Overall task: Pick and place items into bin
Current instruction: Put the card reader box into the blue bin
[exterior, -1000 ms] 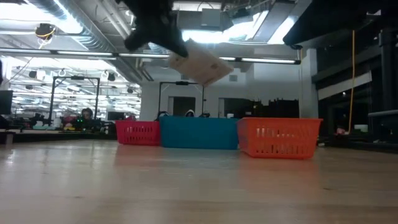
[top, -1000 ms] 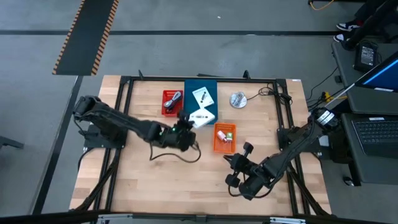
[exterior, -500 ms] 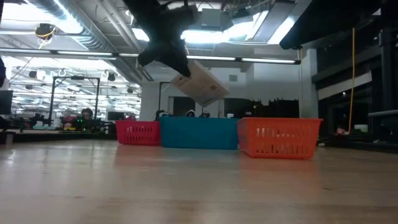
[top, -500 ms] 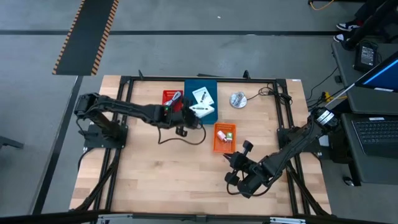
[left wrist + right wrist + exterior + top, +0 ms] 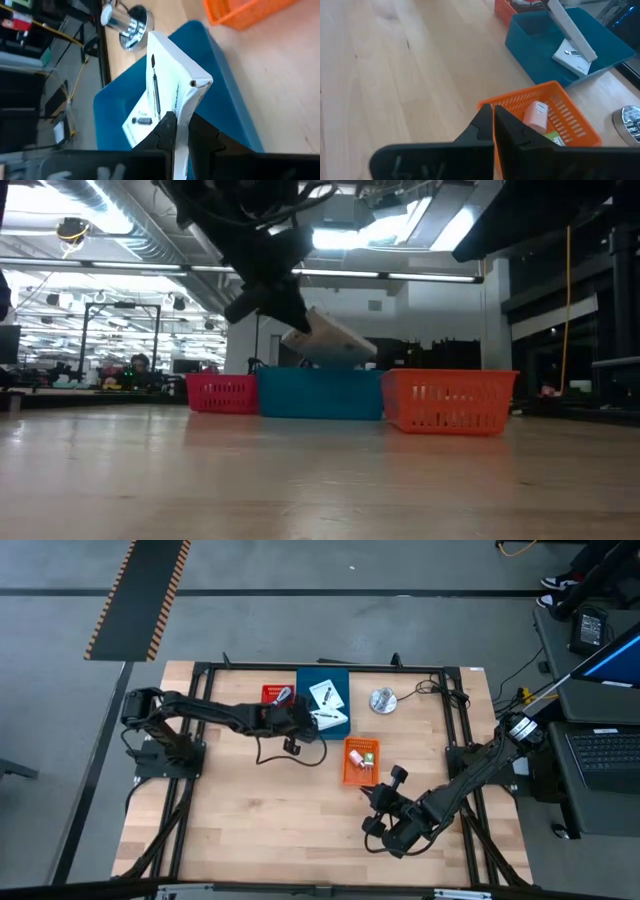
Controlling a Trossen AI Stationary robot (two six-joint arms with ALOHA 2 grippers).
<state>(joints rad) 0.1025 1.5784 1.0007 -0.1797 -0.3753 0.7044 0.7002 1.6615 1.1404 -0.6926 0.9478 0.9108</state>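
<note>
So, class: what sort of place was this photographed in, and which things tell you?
Probably a robotics lab or workshop. Two robot arms work at a wooden table holding sorting bins, a laptop sits beside it, and workbenches stand under exposed ceiling ducts behind.

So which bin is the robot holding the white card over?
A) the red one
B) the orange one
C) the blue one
C: the left gripper is shut on the white card right above the blue bin, where another white card already lies.
</note>
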